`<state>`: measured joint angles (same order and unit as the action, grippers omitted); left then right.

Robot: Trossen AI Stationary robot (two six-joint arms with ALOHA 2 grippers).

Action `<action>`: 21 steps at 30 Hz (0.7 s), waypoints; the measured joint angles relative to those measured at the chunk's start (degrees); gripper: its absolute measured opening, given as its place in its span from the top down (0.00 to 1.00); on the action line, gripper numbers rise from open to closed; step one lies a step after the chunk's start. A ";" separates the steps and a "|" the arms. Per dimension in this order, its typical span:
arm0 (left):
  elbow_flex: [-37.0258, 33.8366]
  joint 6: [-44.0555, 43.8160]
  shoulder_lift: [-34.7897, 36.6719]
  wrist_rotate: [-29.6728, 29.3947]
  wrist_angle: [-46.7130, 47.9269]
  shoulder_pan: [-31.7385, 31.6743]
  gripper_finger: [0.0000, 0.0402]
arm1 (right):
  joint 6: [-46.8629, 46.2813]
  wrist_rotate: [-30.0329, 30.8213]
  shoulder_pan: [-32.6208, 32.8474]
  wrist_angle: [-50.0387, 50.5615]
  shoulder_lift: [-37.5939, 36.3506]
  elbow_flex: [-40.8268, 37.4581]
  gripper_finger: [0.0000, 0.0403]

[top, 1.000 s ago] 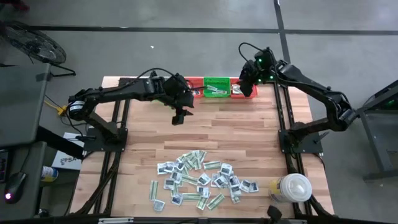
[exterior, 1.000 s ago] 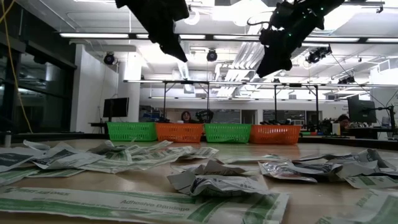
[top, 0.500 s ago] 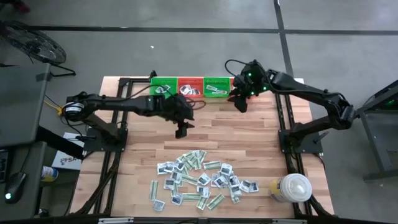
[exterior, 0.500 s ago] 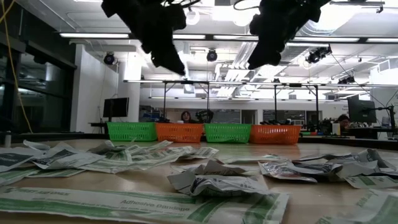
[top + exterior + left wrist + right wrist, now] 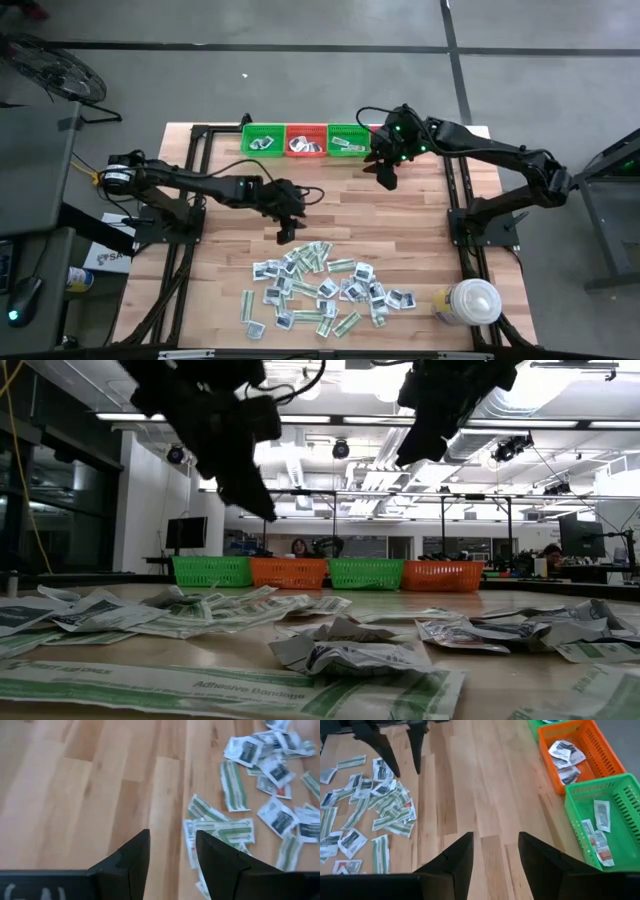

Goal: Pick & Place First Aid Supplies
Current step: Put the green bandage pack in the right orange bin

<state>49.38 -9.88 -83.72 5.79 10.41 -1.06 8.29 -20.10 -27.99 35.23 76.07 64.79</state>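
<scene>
The left gripper (image 5: 285, 232) hangs above bare wood just short of the packets (image 5: 325, 290). Its fingers (image 5: 131, 857) stand apart with nothing between them. In its wrist view the closest pale-green strips (image 5: 220, 829) lie just ahead of the fingertips, and the grey squares (image 5: 276, 816) spread farther out beyond them. From the low view this gripper (image 5: 255, 500) is clear of the table (image 5: 400, 225), well above the heap.

The right gripper (image 5: 385, 178) is farther back, over bare wood just in front of the baskets. Its fingers (image 5: 457, 857) are also apart and empty. Beside it, in its wrist view, a green basket (image 5: 620, 802) holds a few narrow packets, and an orange basket (image 5: 597, 745) next to that holds crumpled grey ones. The pile (image 5: 365, 805) lies off to the left in that view, with the left arm's two dark fingers (image 5: 385, 747) above its far edge.

At the table's back edge the baskets (image 5: 305, 140) stand in a row. A white lidded tub (image 5: 470, 300) sits at the near right corner, beyond the pile from the left gripper.
</scene>
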 joint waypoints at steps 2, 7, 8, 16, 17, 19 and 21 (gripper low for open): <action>-2.53 -0.51 0.00 2.52 -2.53 -0.50 0.61 | 0.99 0.01 0.43 0.15 0.00 0.00 0.63; -7.17 -1.04 -0.77 11.59 -9.04 -2.38 0.61 | 1.17 -0.02 0.76 0.15 0.00 0.00 0.63; -7.69 -0.86 -0.90 13.21 -8.95 -2.71 0.61 | 1.19 -0.02 0.74 0.15 0.02 0.00 0.63; -8.14 1.96 -5.76 21.11 -13.12 -4.22 0.61 | 2.26 0.00 0.72 0.19 0.02 0.00 0.63; -8.14 2.07 -6.78 21.99 -13.33 -4.22 0.61 | 2.26 0.00 0.72 0.19 0.02 0.00 0.63; -8.25 2.15 -8.88 22.43 -14.73 -4.20 0.61 | 2.26 -0.02 0.72 0.17 0.02 0.00 0.63; -8.25 2.16 -10.82 22.78 -16.96 -4.20 0.61 | 2.26 0.00 0.72 0.19 0.02 0.00 0.63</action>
<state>41.12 -7.72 -94.54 28.57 -6.55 -5.26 10.55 -20.10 -27.27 35.42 76.09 64.79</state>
